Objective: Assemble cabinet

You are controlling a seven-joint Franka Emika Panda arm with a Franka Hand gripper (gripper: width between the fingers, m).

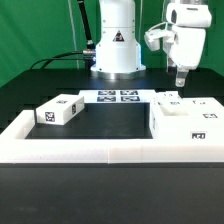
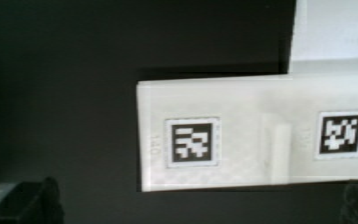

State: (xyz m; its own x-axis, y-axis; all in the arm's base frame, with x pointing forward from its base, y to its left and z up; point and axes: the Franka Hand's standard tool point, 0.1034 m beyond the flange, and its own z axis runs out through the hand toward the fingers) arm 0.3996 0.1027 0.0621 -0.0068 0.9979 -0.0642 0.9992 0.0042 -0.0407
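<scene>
The white cabinet body (image 1: 186,122), marked with small black-and-white tags, lies at the exterior view's right on the black table. A smaller white cabinet block (image 1: 60,112) with tags lies at the exterior view's left. My gripper (image 1: 180,80) hangs in the air above the back end of the cabinet body, clear of it. In the wrist view a white cabinet panel (image 2: 256,110) with two tags shows below my gripper (image 2: 197,206). The dark fingers (image 2: 34,202) stand wide apart at the picture's edges with nothing between them. The gripper is open and empty.
The marker board (image 1: 117,97) lies flat in front of the robot base (image 1: 115,45). A low white rim (image 1: 100,150) stands on the black table, around part of it. A green curtain hangs behind.
</scene>
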